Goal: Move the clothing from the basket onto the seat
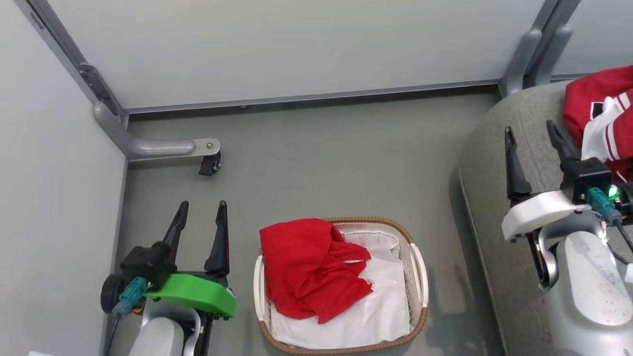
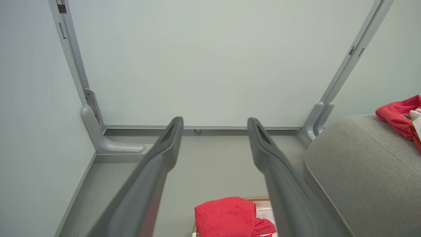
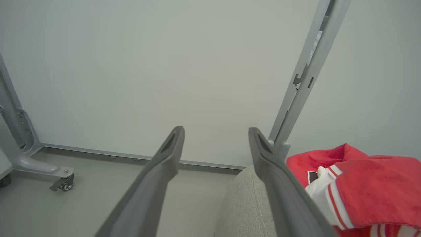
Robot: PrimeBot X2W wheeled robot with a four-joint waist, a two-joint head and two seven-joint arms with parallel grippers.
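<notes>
While one garment lies on the sofa and another waits in the basket, the step in hand looks like the reach for that second piece. At the far left the left jaws stand spread wide and empty above the grey floor (image 1: 321, 163), just beside the laundry basket (image 1: 421, 277), their fingers pointing ahead toward the far wall. To their right the plain red garment (image 1: 309, 269) lies crumpled in the basket's left half, one fold draped over the brown woven rim and the rest on the white liner (image 1: 381, 306). It looks soft and loose, with a ragged lower edge. Next, I judge, jaws must swing over the basket, drop, and pinch a raised fold without catching the liner. Further right, the grey sofa (image 1: 494, 207) carries the red-and-white garment (image 1: 593, 106) with its striped trim, and the right jaws hang parted and empty over the cushion, just left of it.
</notes>
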